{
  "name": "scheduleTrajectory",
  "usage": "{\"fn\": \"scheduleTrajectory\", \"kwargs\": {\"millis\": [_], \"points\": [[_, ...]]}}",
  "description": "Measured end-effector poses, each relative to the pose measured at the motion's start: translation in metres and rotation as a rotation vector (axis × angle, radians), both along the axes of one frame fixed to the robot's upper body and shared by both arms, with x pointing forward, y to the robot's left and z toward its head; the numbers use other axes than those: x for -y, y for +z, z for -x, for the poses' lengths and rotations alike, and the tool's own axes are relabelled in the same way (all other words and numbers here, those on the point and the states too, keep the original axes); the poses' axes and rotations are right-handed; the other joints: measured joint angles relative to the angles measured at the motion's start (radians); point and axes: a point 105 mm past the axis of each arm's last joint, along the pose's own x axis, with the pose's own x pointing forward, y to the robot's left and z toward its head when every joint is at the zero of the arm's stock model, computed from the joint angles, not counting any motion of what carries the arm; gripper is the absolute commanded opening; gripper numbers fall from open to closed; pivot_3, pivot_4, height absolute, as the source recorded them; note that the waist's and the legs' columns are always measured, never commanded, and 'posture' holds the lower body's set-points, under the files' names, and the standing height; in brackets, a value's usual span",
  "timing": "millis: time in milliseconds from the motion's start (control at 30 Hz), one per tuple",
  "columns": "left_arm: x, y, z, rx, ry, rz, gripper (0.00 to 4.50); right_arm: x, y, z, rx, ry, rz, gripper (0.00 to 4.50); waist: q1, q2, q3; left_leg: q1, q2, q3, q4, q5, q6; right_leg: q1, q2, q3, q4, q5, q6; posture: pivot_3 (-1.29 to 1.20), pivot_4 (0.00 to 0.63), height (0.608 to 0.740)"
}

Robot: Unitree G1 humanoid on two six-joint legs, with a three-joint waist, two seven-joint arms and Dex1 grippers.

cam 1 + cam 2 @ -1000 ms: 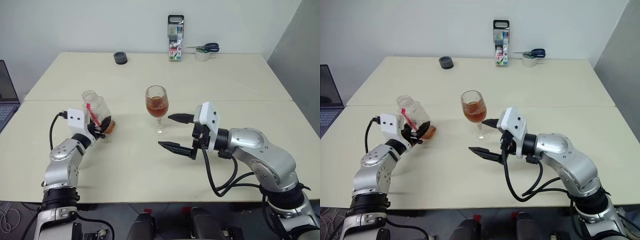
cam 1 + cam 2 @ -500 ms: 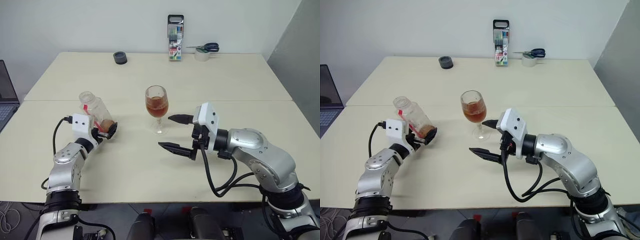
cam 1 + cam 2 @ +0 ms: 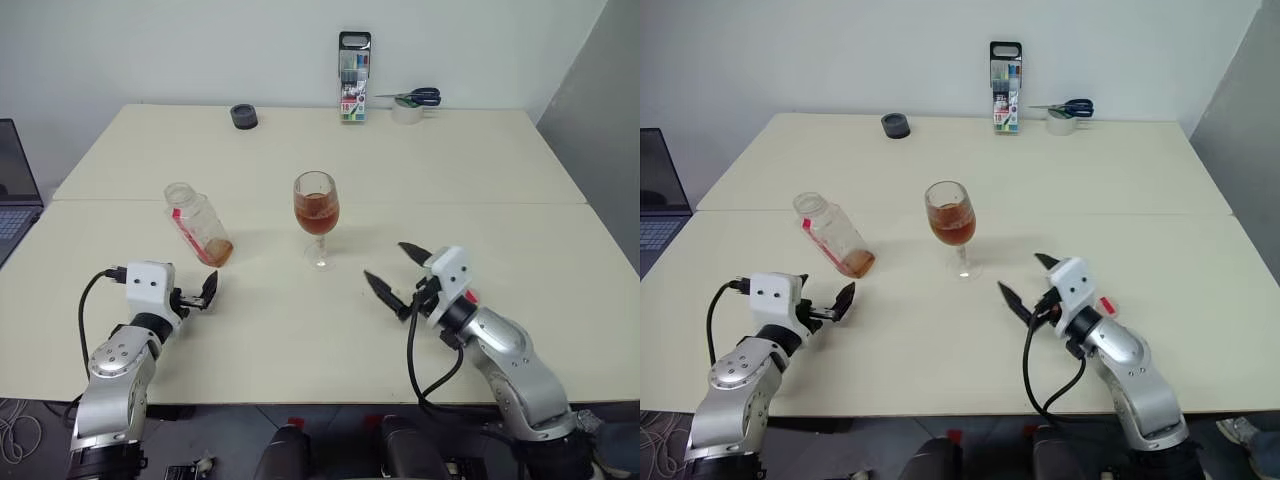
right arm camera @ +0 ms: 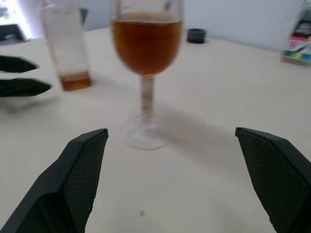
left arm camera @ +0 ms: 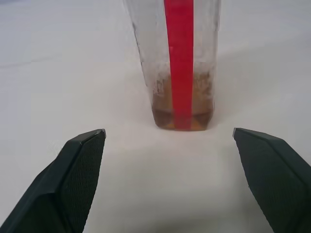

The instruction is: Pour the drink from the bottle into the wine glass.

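The bottle [image 3: 200,225] stands upright on the table, clear with a red label strip and a little amber drink [image 5: 182,119] left at its bottom. To its right stands the wine glass [image 3: 316,215], its bowl about half full of the same drink [image 4: 146,43]. My left gripper [image 3: 200,295] is open just in front of the bottle, apart from it and holding nothing. My right gripper [image 3: 385,262] is open in front of and to the right of the glass, clear of its foot.
At the table's far edge stand a marker-pen case [image 3: 352,75], a black round object [image 3: 241,116], and a tape roll with scissors [image 3: 405,108]. A laptop [image 3: 12,190] sits off the left side. A seam [image 3: 480,203] crosses the table behind the glass.
My left gripper opened, let go of the bottle and drew back; the bottle now stands on the table. My right arm sank and moved right, away from the glass.
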Motion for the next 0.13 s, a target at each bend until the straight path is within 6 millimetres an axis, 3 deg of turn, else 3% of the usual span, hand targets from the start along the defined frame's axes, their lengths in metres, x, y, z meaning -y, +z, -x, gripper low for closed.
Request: {"fn": "scheduleTrajectory", "kwargs": {"millis": [133], "points": [[0.004, -0.003, 0.005, 0.006, 0.010, 0.015, 4.49, 0.015, -0.018, -0.004, -0.038, -0.119, -0.048, 4.50, 0.001, 0.000, 0.000, 0.000, 0.000, 0.001, 0.000, 0.000, 0.000, 0.000, 0.001, 0.000, 0.000, 0.000, 0.000, 0.00, 0.150, 0.740]]}}
